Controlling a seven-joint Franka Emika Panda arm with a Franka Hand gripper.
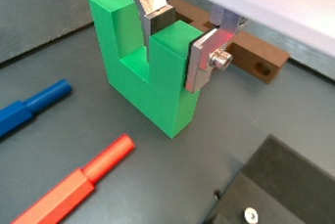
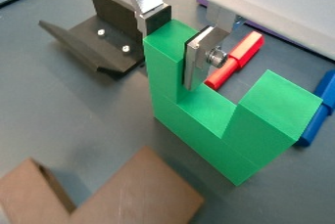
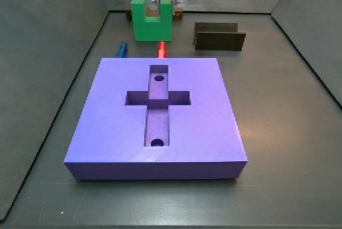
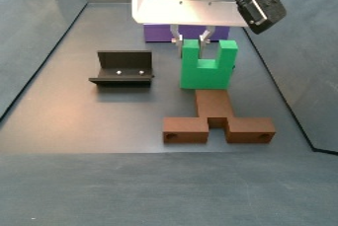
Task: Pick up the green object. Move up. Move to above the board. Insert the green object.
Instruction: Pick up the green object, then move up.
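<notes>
Upright on the floor, the green object (image 1: 147, 71) sits behind the board (image 3: 194, 113), one prong clamped between the gripper (image 1: 181, 37) fingers (image 2: 199, 57); it seems to touch down, near a red piece (image 1: 78, 183).

fixture (image 4: 123, 69) – brown piece (image 4: 218, 121) | red peg (image 1: 78, 182) – blue peg (image 1: 31, 107)
</notes>
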